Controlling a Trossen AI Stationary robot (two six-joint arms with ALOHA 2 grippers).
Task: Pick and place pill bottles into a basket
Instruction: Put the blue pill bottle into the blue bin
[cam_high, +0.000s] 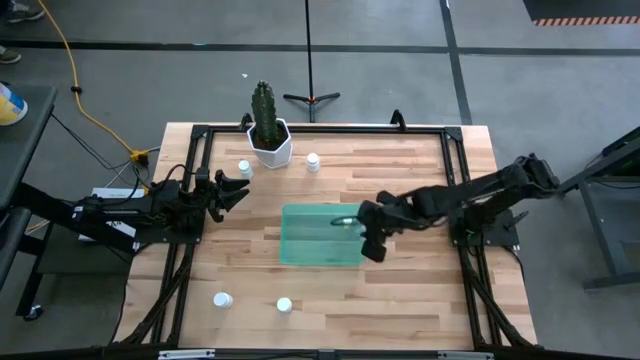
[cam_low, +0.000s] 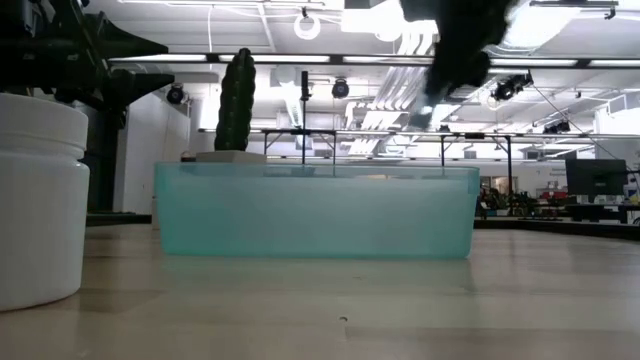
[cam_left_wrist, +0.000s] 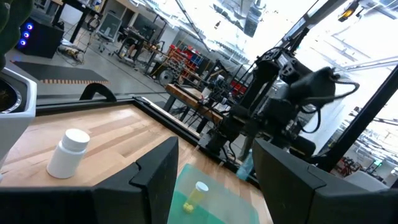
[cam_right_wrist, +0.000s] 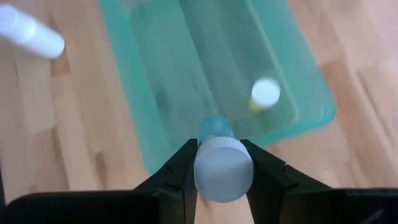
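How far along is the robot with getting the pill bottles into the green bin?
One yellowish pill bottle already lies inside the translucent green plastic basket. The right gripper holds a white-capped bottle over the basket's edge, not yet released. Four small white bottles remain on the wooden table: two near the white hexagonal cactus pot, at and, and two near the front edge, at and. The left gripper waits open at the table's left.

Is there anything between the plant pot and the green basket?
No. In the high view only bare wooden table lies between the cactus pot and the basket. Two white bottles stand beside the pot.
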